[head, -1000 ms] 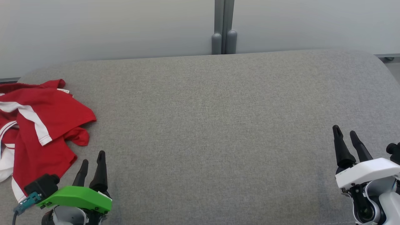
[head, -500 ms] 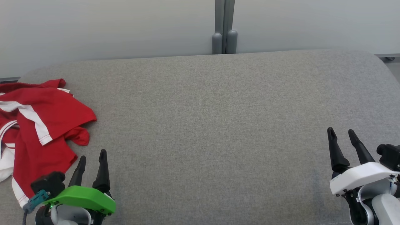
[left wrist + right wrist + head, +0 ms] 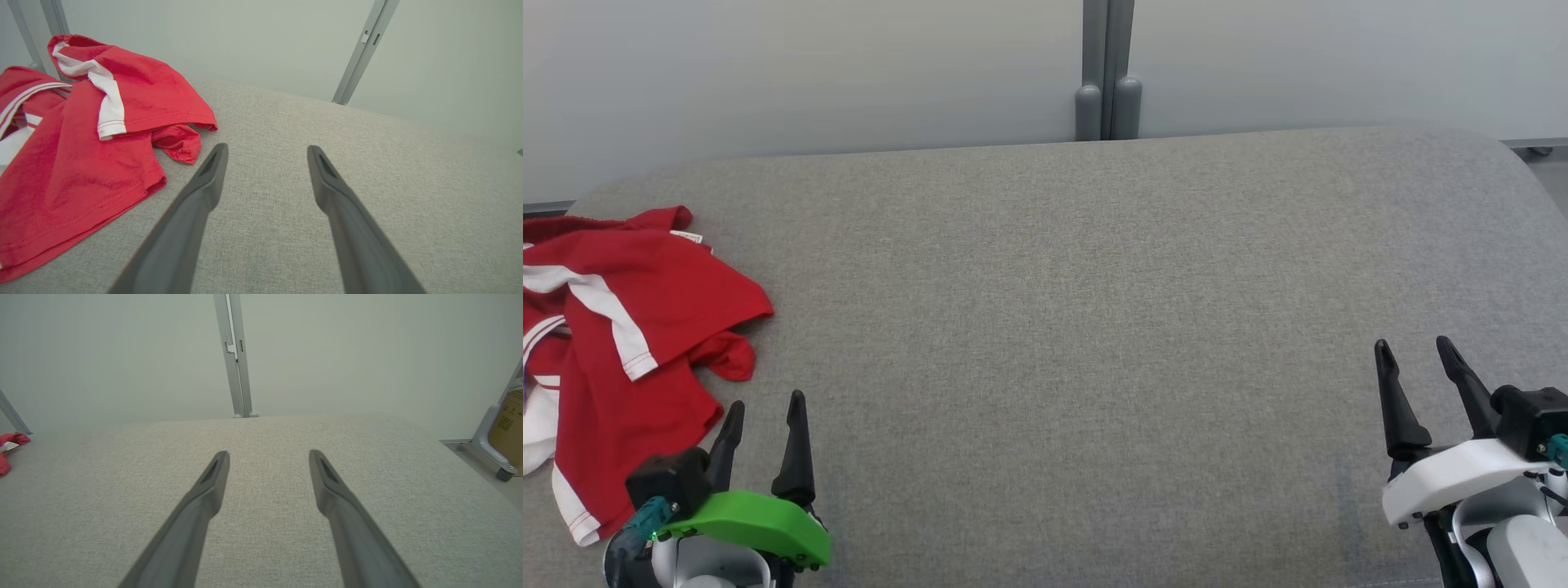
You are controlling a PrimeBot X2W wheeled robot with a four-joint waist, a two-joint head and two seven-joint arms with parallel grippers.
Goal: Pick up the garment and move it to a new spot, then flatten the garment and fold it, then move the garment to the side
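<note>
A crumpled red garment (image 3: 621, 335) with white stripes lies at the left edge of the grey fabric table (image 3: 1078, 327), partly cut off by the head view's edge. My left gripper (image 3: 765, 406) hovers open just right of the garment's near hem, nothing between its fingers. The left wrist view has the garment (image 3: 81, 151) to the left of the spread fingers (image 3: 204, 192). At the lower right my right gripper (image 3: 1413, 349) stands open and empty, far from the cloth. A small bit of the garment (image 3: 8, 453) shows at the left edge of the right wrist view.
A grey post (image 3: 1107, 73) rises behind the table against a pale wall. A cardboard box (image 3: 508, 428) on a wheeled frame stands off the table's right end. The table's wide middle is bare grey fabric.
Both grippers have stayed about where they were and rolled a little. The garment has stayed in place.
</note>
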